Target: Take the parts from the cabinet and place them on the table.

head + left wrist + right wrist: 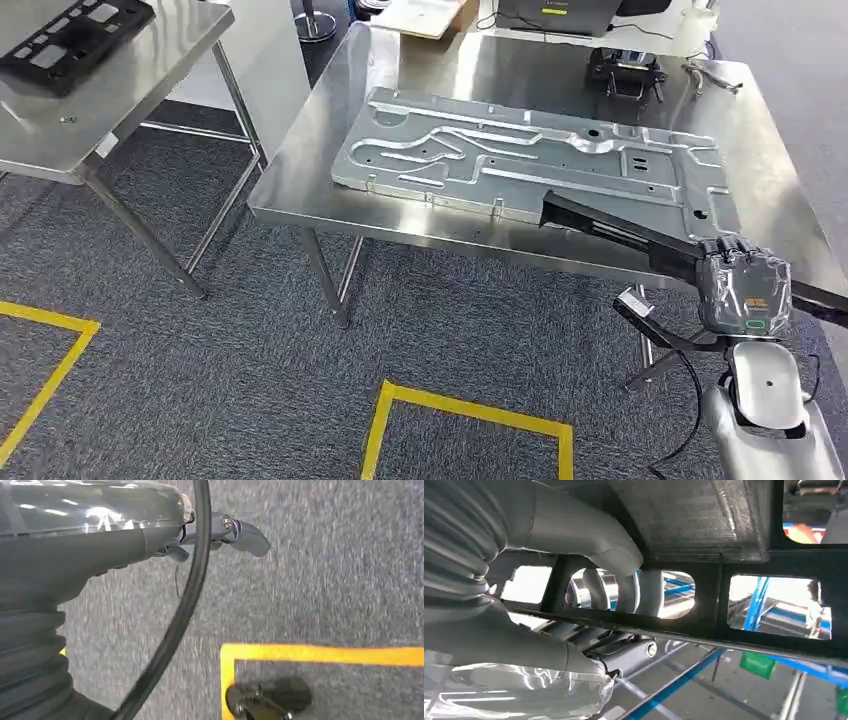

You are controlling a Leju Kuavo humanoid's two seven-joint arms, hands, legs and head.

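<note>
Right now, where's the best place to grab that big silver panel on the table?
Probably its near long edge, from the robot's side: the silver panel lies flat and thin, and that edge sits closest to the front rim of the table.

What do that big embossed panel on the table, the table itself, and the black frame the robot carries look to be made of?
Panel: pressed sheet metal, dull silver, with stamped ribs and holes.
Table: probably stainless steel, brushed and reflective.
Black frame, held by the right hand: likely matte moulded plastic with window-like cutouts; painted metal is possible.
</note>
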